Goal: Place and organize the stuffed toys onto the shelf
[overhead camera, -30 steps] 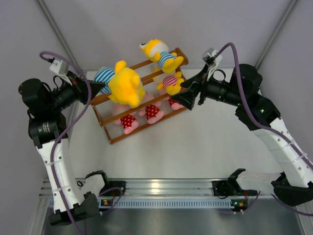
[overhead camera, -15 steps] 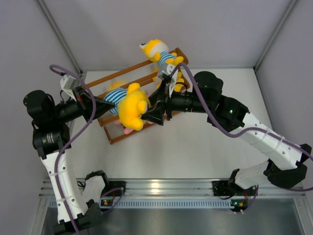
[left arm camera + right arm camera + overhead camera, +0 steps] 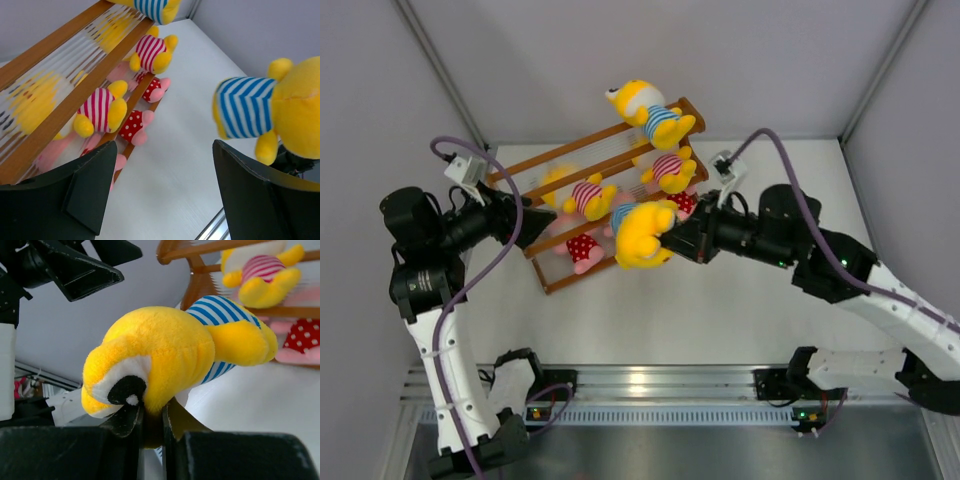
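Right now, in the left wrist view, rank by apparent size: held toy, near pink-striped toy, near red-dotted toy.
1. held toy, largest by far
2. near pink-striped toy
3. near red-dotted toy, partly hidden by the shelf bar

This is apparent size only, since camera distances differ.

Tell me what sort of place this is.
Probably a robot lab test cell, not a home or shop: plain grey walls box in a white table, left arm and right arm are bolted to a metal rail at its edge, and the only goods are a small shelf and stuffed toys.
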Motion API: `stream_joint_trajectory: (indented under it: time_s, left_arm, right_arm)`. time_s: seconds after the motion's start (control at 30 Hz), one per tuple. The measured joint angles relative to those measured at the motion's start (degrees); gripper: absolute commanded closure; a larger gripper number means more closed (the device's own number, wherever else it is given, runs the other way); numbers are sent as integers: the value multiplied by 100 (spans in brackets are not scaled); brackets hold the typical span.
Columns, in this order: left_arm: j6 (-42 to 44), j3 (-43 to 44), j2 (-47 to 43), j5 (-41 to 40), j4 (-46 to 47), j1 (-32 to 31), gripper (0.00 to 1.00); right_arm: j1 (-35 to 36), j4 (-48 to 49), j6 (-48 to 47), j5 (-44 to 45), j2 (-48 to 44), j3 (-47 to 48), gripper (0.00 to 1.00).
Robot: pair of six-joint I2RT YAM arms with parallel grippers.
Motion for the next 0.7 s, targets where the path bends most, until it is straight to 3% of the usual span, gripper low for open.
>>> stream_joint_trajectory:
  time_s: [0.17, 0.23, 0.37, 0.53, 0.7]
  left_arm:
    - [739, -2, -81, -791, -656, -291, 18]
    - [1010, -4, -83, -1163, -925, -763, 19]
    - [1565, -55, -96, -1971, -1543, -1777, 18]
    - [2138, -94, -90, -2529, -1971, -2555, 15]
    - [2726, -227, 90, -3224, -2146, -3738, 1]
  right_arm:
    - [4, -820, 870, 940, -1268, -763, 100]
    - [4, -1005, 1128, 1228, -1515, -1003, 100]
    - [4, -1259, 1519, 1561, -1419, -1488, 100]
    - [4, -1403, 1834, 1803, -896, -1626, 100]
    - [4, -892, 2496, 1982, -837, -2098, 100]
